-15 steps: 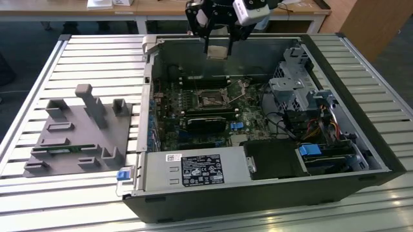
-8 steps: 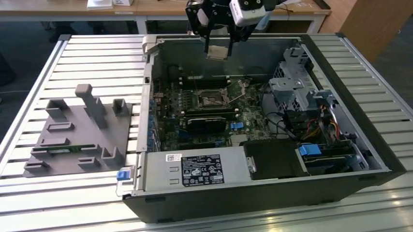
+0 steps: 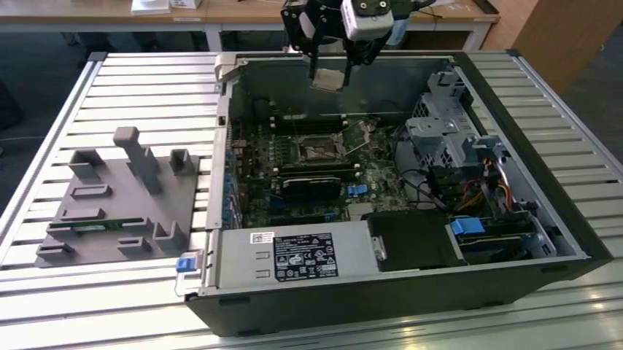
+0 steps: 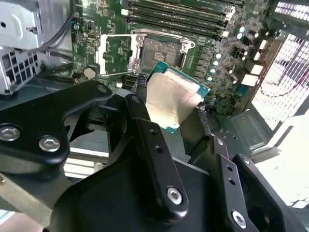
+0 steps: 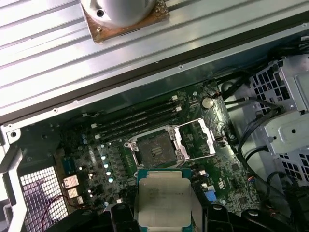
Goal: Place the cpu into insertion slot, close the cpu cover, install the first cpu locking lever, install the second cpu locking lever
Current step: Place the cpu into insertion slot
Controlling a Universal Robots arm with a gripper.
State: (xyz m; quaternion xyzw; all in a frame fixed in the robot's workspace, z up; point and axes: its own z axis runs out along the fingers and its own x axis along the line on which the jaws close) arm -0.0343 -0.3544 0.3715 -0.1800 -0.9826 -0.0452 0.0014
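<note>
Two matte black fingers [image 4: 145, 128] of the gripper [image 3: 332, 71] pinch the small flat square cpu [image 4: 172, 102] by opposite edges; its silvery metal top is dully reflective and rimmed in green; it hangs above the open black computer case [image 3: 389, 299], well apart from the square black insertion slot [image 5: 155, 149]; the thin sheet-metal cpu cover [image 5: 195, 140], a windowed frame, lies swung open beside the slot on the green motherboard [image 5: 87, 145].
</note>
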